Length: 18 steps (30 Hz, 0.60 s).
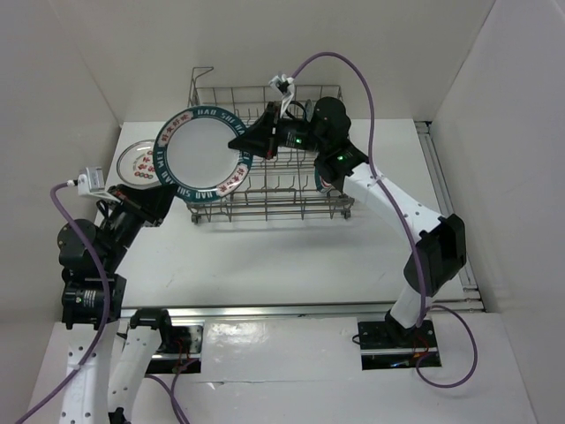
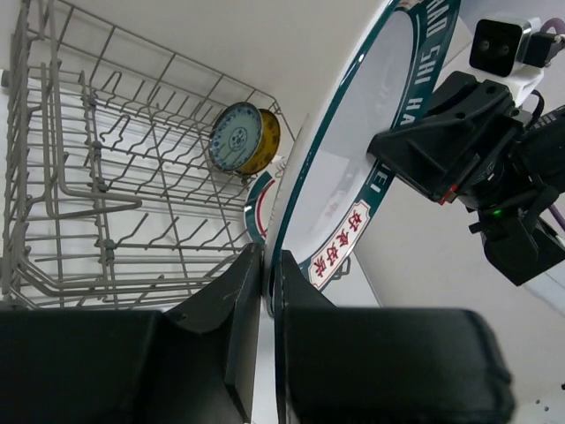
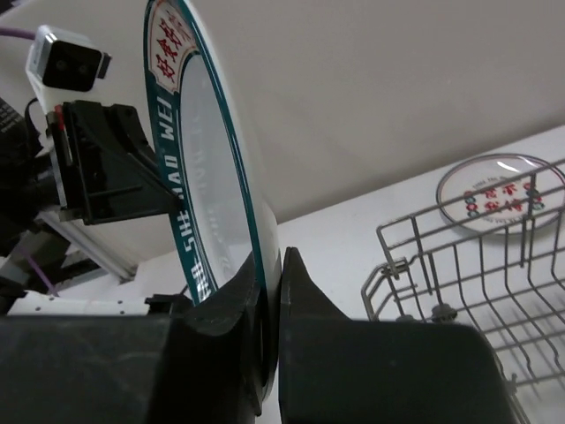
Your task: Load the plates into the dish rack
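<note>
A small teal plate [image 2: 231, 137] already stands in the dish rack [image 1: 282, 201], a red-marked plate [image 1: 137, 165] waits on the tabletop [image 1: 291, 256], and the large green-rimmed plate [image 1: 199, 152] hangs over the rack's 9 o'clock end, left pincer [image 1: 163, 196] clamped on its 8 o'clock rim, right pincer [image 1: 240, 144] clamped at 3 o'clock.

2 arms of white tubular links and black joint housings. Purple cable [image 1: 369, 106] off right arm [image 1: 388, 199], another [image 1: 58, 201] along left arm [image 1: 88, 256]. Small white camera box [image 1: 91, 180] at each wrist. 1 green light [image 1: 298, 140] on right wrist housing. Blunt matte-black fingers [image 2: 234, 318], red trim [image 2: 448, 193] behind.
</note>
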Available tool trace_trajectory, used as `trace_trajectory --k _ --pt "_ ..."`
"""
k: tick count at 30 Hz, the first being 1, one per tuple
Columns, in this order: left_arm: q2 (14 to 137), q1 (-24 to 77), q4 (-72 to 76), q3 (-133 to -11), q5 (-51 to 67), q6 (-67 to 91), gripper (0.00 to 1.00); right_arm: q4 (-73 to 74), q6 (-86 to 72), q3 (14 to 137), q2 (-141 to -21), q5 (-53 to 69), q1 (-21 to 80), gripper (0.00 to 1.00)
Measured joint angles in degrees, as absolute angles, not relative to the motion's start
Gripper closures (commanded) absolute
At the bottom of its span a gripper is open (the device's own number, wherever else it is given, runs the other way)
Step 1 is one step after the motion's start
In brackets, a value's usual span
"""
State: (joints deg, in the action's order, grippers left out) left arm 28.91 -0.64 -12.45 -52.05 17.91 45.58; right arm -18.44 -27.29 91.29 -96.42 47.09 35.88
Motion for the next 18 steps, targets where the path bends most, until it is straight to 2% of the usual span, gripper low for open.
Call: trace_trajectory --k 1,2,3,4,5,9,11,14,18 --pt "29.08 -0.78 -11.99 -51.46 17.89 45.41 1.0 -18.28 -27.62 91.29 -96.44 46.09 35.88 1.0" --pt "29.19 -0.86 -11.81 -51.27 17.96 45.39 0.94 -17.96 -27.64 91.29 -96.4 45.65 35.9 1.0" --pt "29.28 -0.8 -11.64 -51.22 17.82 45.32 0.8 -17.87 -27.9 91.26 -96.38 45.47 35.88 1.0" --pt "29.32 -0.84 -11.66 -51.22 17.61 45.12 0.28 -17.58 -28.14 91.18 -96.33 45.17 35.92 1.0" --pt "29.32 -0.84 -11.62 -51.22 17.45 45.28 0.01 -17.1 -28.05 91.07 -96.05 44.6 36.07 1.0" --pt "28.27 -0.58 -11.18 -51.24 17.91 45.01 0.0 -13.32 -25.21 89.17 -93.34 37.04 36.14 1.0" --pt "27.49 -0.58 -11.14 -51.24 18.39 44.03 0.0 -10.24 -23.62 87.39 -90.72 29.52 35.94 1.0" --pt "27.14 -0.58 -11.29 -51.24 20.73 41.82 0.0 -4.89 -21.21 84.18 -85.25 15.09 36.27 1.0" --pt "27.03 -0.58 -13.3 -51.18 23.77 38.63 0.0 1.02 -17.23 82.89 -79.4 -10.33 38.87 1.0"
